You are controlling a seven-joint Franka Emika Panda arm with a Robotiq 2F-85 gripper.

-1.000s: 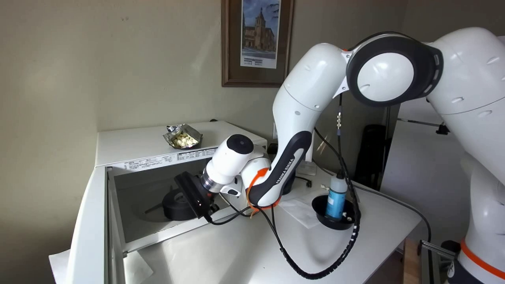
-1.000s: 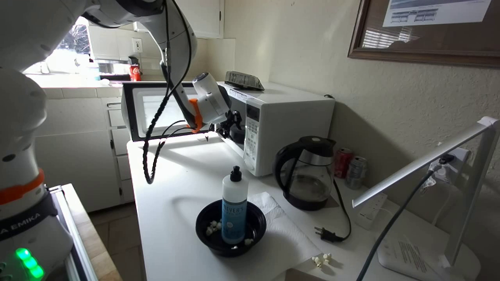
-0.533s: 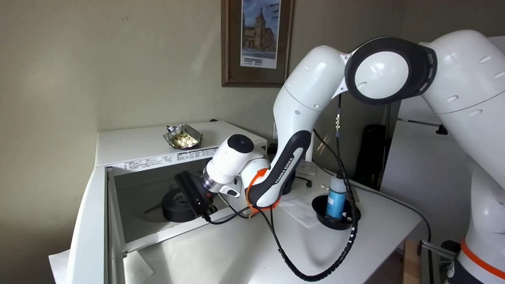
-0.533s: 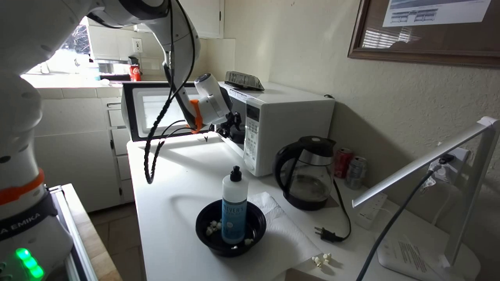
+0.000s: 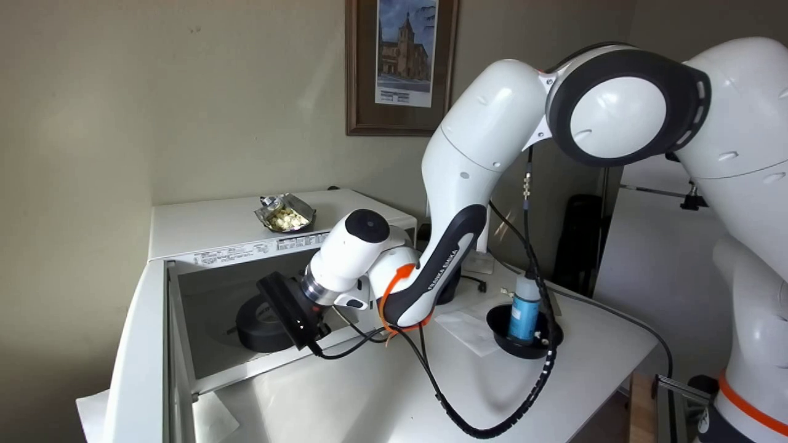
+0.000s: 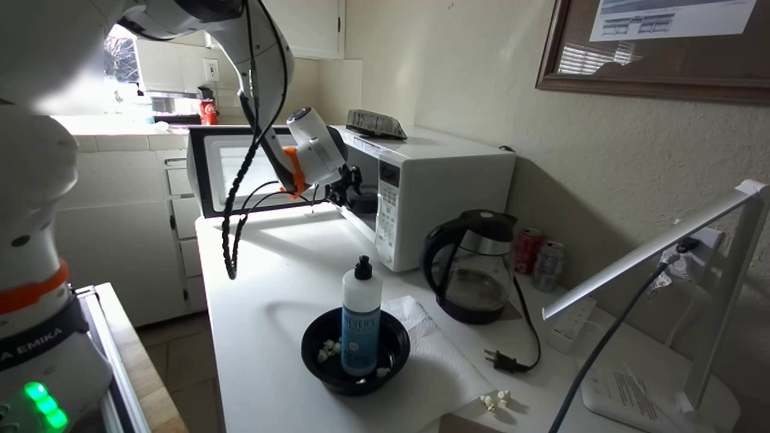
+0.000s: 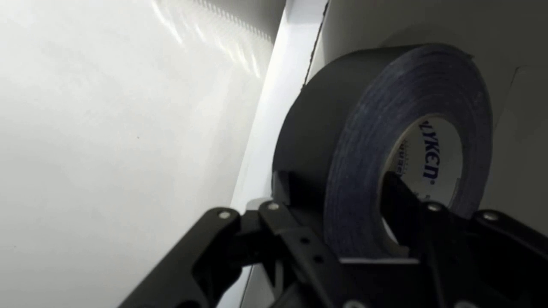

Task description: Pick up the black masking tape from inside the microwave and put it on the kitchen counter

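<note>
Wrist view: my gripper is pinching the black masking tape, one of my fingers outside the ring, its partner in the hollow. Thick roll, matte black outer face, purplish-grey layered side, pale core with partly hidden blue lettering. It's just inside the mouth of the microwave, by the front lip; can't tell if it touches the microwave floor. Both exterior views: my arm arches high, bends down and tilts into the microwave mouth, orange strap near the wrist. Microwave door swung wide; foil packet with popcorn on top of the microwave. Under the microwave, kitchen counter is smooth, white, bright near the mouth, soft shadows. Glass coffee pot just beside the microwave's side wall; red can and silver can near the microwave too, toward its back. Black bowl with a blue-labelled bottle standing in it, out past the microwave's control panel. Desk lamp well apart from the microwave. White cabinets beyond the microwave door; framed picture on the wall, higher than the microwave.
</note>
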